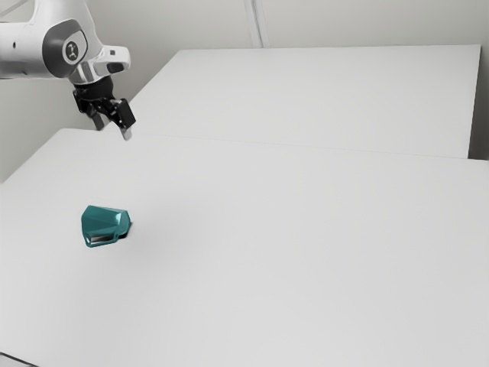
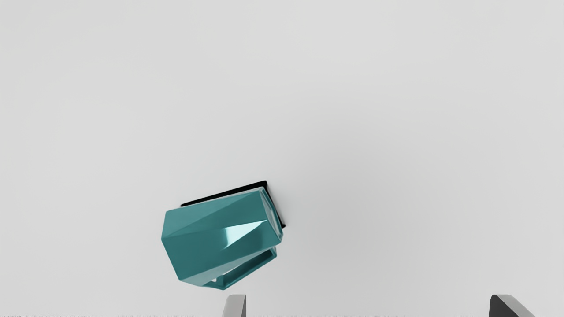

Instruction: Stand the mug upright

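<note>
Faceted teal mug (image 1: 105,220) lying on its side on a smooth white counter (image 1: 267,252).
Glossy, with an angular handle (image 2: 249,272), it rests at the exterior view's left; the black hand (image 1: 112,128) hangs above, fingers wide apart, holding nothing.

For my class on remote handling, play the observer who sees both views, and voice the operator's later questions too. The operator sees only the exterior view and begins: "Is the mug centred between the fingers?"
Observer: No. In the wrist view the mug lies ahead of one finger, not midway across the gap.
Operator: Which side of the mug is nearest the fingertips there?
Observer: The side with the handle.
Operator: And along the side hidden from me, opposite the handle?
Observer: A thin black strip, probably shadow, runs beside it on the table.
</note>
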### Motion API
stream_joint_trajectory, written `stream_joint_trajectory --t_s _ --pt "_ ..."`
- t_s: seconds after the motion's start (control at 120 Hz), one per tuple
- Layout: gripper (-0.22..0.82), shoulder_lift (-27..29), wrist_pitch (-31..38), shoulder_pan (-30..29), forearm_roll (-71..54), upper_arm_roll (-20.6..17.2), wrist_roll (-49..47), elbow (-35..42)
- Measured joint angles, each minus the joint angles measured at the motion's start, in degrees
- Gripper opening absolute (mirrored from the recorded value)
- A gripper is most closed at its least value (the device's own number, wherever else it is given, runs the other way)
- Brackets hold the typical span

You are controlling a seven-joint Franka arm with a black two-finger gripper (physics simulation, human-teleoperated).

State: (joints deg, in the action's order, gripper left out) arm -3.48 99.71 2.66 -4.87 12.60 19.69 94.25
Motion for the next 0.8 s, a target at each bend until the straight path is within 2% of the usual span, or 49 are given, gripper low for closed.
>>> stream_joint_trajectory --t_s 0.133,0.25,0.475,0.8 --pt "0.6 -0.1 -0.1 0.2 0.8 0.4 -0.2 0.1" --pt "0.6 -0.4 1.3 1.4 6.0 5.3 0.5 2.4" --pt "0.6 -1.7 2.0 -5.1 12.6 9.5 3.6 4.3" --pt "0.6 -7.5 1.9 -19.0 22.8 8.8 12.7 7.0"
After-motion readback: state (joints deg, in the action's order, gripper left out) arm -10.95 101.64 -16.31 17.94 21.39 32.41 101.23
